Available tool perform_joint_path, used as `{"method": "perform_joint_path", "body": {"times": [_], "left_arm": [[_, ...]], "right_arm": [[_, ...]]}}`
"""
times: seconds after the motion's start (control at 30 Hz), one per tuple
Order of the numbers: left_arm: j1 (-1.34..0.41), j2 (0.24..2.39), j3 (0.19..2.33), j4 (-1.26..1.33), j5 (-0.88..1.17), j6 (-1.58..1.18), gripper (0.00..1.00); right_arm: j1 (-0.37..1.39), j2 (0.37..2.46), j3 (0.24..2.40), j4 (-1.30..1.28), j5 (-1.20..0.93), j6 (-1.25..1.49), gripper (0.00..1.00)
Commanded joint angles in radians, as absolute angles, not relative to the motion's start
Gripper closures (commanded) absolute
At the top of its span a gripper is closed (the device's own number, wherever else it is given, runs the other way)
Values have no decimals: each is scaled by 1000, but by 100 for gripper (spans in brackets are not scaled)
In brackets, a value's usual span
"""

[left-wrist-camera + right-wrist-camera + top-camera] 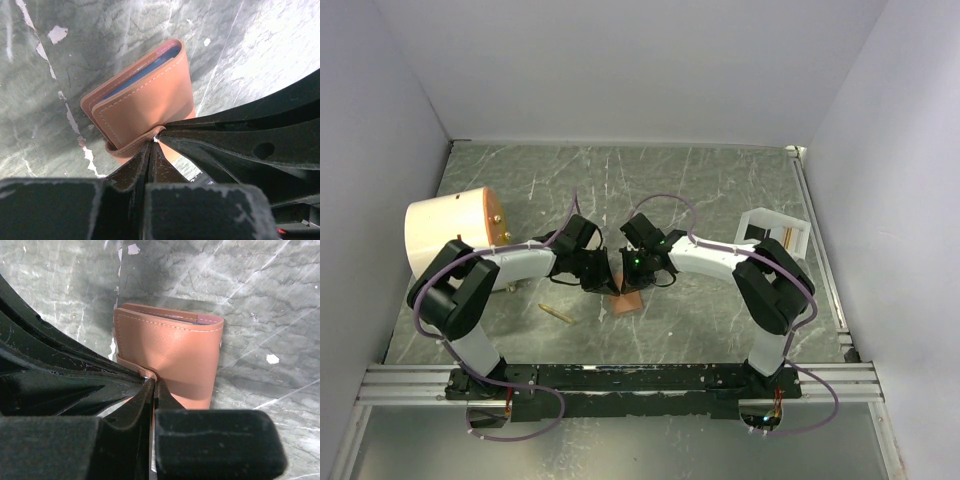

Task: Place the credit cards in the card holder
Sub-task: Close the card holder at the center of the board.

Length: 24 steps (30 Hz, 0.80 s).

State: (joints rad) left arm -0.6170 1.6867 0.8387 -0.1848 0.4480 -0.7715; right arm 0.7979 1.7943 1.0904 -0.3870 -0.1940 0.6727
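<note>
Card holder (145,102), tan, folded, on desk (250,45); blue credit card (145,71) inside. Left gripper (152,142) and right gripper (151,380) each pinch its strap.

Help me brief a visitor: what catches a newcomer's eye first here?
The tan card holder at the centre, pinched by both the left end effector and the right end effector. A blue card edge shows inside it. Next, the big cream cylinder at far left.

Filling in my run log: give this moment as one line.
left pincer: shut on card holder | right pincer: shut on card holder, same spot | blue card: tucked inside holder
</note>
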Motion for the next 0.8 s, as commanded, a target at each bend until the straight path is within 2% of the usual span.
{"method": "perform_joint_path", "body": {"times": [0.0,0.23,0.57,0.67,0.77], "left_arm": [[-623,1690,841,-221,321,-767,93],[-622,1542,857,-264,281,-782,84],[-621,1314,934,-391,181,-707,58],[-621,1245,973,-440,153,-668,48],[-620,1169,1010,-486,129,-631,23]], "right_arm": [[799,1829,1092,-401,-140,654,100],[797,1739,1130,-413,-121,657,76],[799,1525,1031,-290,-110,656,67],[798,1470,1018,-276,-96,650,63],[799,1401,1007,-277,-49,642,57]]}}
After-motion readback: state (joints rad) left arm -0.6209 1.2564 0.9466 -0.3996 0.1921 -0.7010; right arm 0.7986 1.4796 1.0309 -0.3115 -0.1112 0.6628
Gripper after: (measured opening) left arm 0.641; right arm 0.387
